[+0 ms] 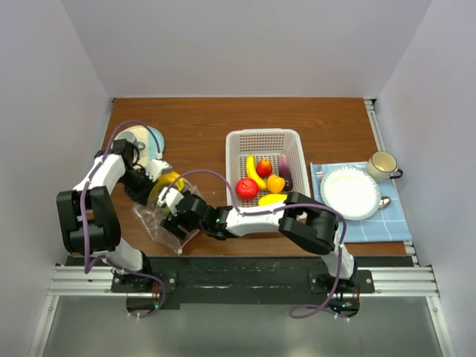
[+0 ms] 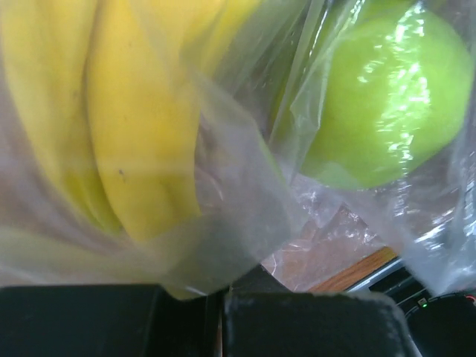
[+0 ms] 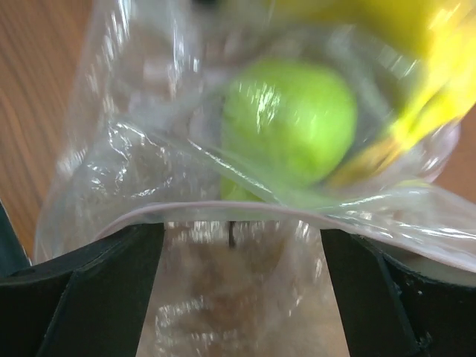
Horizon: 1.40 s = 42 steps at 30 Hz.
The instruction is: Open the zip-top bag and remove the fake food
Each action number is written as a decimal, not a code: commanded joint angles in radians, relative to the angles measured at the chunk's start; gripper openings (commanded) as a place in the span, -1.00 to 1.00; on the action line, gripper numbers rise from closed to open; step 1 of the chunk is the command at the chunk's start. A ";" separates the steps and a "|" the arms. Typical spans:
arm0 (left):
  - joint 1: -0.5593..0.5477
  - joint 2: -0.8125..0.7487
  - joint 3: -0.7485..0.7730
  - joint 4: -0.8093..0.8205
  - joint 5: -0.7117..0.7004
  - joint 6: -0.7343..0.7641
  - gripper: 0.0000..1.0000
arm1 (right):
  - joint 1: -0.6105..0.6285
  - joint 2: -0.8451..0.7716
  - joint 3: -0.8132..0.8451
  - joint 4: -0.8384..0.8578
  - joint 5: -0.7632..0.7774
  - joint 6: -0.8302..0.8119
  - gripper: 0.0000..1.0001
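Left gripper (image 1: 158,178) looked clamped on a fold of the bag (image 1: 158,223), jaws together in the left wrist view; right gripper (image 1: 173,208) had its jaws spread, the zipper (image 3: 223,212) strung across between them.

Bag was held up between both arms over the near-left of the table (image 1: 201,126); bananas (image 2: 111,111) and a green fruit (image 2: 379,97) were inside it; other food (image 1: 262,182) sat in the basket (image 1: 264,135).

Judged step: mouth being parted, emptying partly done; whether it was fully open, could not tell. Next move calls for the right gripper to reach past the zipper and close on one piece.

Room: open wood between disc (image 1: 145,137) and basket; table's near edge close under the bag; plate (image 1: 349,192) and mug (image 1: 381,165) well apart.
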 commanded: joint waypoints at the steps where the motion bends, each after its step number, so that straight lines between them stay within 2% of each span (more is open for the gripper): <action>1: -0.003 0.043 -0.027 0.006 0.037 0.035 -1.00 | -0.004 0.013 0.090 0.109 0.102 -0.055 0.84; 11: -0.004 0.104 -0.027 -0.123 0.092 0.118 -1.00 | -0.021 0.164 0.216 0.093 0.140 -0.069 0.90; 18: -0.006 0.107 -0.027 -0.135 0.083 0.126 -1.00 | -0.047 0.185 0.189 0.079 0.084 -0.035 0.84; 21: -0.004 0.103 -0.023 -0.130 0.074 0.120 -1.00 | -0.052 0.165 0.160 0.080 0.028 -0.020 0.64; 22: -0.004 0.100 -0.022 -0.123 0.071 0.118 -1.00 | -0.053 0.152 0.150 0.074 0.018 -0.018 0.43; 23: -0.004 0.094 -0.020 -0.121 0.062 0.115 -1.00 | -0.055 0.142 0.128 0.062 0.005 -0.018 0.33; 25: -0.004 0.088 -0.020 -0.110 0.051 0.112 -1.00 | -0.056 0.106 0.059 0.060 -0.028 0.025 0.22; 27: -0.004 0.086 -0.020 -0.107 0.040 0.112 -1.00 | -0.056 0.083 0.005 0.085 -0.033 0.045 0.31; 29: -0.004 0.088 -0.017 -0.104 0.037 0.109 -1.00 | -0.055 0.066 -0.047 0.093 -0.033 0.058 0.48; 33: -0.004 0.089 -0.011 -0.101 0.043 0.100 -1.00 | -0.056 0.059 -0.080 0.100 -0.021 0.080 0.60; 37: -0.004 0.077 -0.007 -0.113 0.045 0.100 -1.00 | -0.055 0.086 -0.028 0.093 -0.012 0.080 0.68; 42: -0.006 0.066 -0.005 -0.123 0.043 0.103 -1.00 | -0.055 0.128 0.064 0.063 -0.035 0.057 0.66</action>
